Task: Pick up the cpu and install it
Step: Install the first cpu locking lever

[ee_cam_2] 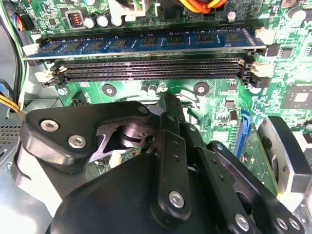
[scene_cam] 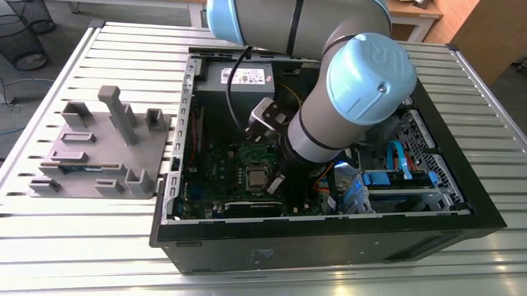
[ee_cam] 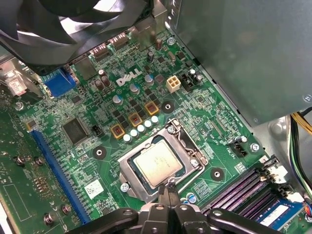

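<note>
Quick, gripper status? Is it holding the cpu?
Gripper: shut, holding nothing; tips at the edge of the cpu, which lies in the socket.

Green motherboard [ee_cam: 195,112] all over, dotted with silver. The cpu [ee_cam: 158,165] gleams silver inside a pale rim. There's a blue memory stick [ee_cam_2: 146,44] beside black slots [ee_cam_2: 146,73]. The claw [ee_cam: 168,187] is black, the arm [scene_cam: 366,68] sky-blue and grey. Black case [scene_cam: 329,240], striped silver counter [scene_cam: 123,246], grey fixture [scene_cam: 91,166] left.
</note>
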`<state>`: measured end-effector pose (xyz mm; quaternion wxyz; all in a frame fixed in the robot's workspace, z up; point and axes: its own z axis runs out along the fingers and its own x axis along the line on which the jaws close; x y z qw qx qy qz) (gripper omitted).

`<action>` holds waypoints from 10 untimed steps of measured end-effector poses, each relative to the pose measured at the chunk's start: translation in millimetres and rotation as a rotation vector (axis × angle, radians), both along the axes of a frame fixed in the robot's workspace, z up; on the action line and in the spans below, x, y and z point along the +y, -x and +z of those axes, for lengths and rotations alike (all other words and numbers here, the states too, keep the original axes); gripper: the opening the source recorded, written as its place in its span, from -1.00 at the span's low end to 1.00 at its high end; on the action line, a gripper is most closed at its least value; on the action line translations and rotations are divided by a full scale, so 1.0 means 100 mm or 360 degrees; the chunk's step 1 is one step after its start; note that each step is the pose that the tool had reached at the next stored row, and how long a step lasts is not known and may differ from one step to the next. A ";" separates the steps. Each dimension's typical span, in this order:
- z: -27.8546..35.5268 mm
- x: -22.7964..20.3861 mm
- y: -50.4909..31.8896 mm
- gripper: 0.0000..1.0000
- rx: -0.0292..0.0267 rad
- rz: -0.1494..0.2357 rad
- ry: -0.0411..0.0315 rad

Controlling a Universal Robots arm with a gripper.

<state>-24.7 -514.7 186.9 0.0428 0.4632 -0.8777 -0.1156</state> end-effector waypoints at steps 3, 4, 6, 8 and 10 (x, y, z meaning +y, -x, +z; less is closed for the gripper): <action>0.000 0.000 0.000 -0.79 0.00000 0.0000 0.0000; 0.005 0.000 0.000 -0.79 0.00001 0.0000 0.0000; 0.032 0.001 -0.001 -0.79 -0.00001 -0.0002 0.0004; 0.080 0.001 -0.001 -0.79 -0.00002 -0.0006 0.0011; 0.134 0.002 0.000 -0.79 0.00000 -0.0012 0.0021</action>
